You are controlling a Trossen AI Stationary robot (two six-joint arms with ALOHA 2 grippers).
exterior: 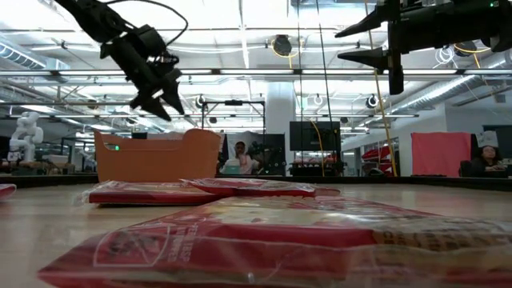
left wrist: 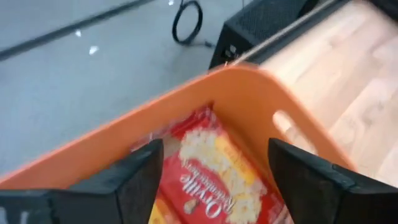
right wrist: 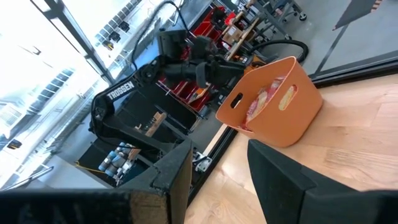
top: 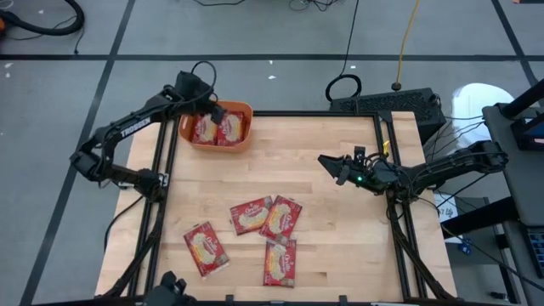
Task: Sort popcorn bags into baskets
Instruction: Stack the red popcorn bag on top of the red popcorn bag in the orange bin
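Nearest popcorn bag (exterior: 304,240) blurred, cut off by edge.

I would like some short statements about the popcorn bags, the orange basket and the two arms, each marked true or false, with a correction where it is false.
1. Four popcorn bags lie on the wooden table. True.
2. The orange basket is empty. False: red popcorn bags lie inside it.
3. The left gripper is above the basket with its jaws open and nothing between them. True.
4. The right gripper holds a popcorn bag. False: it hangs over bare table at the right side and holds nothing.
5. The basket stands at the near edge of the table, beside the loose bags. False: it stands at the far left corner, apart from them.
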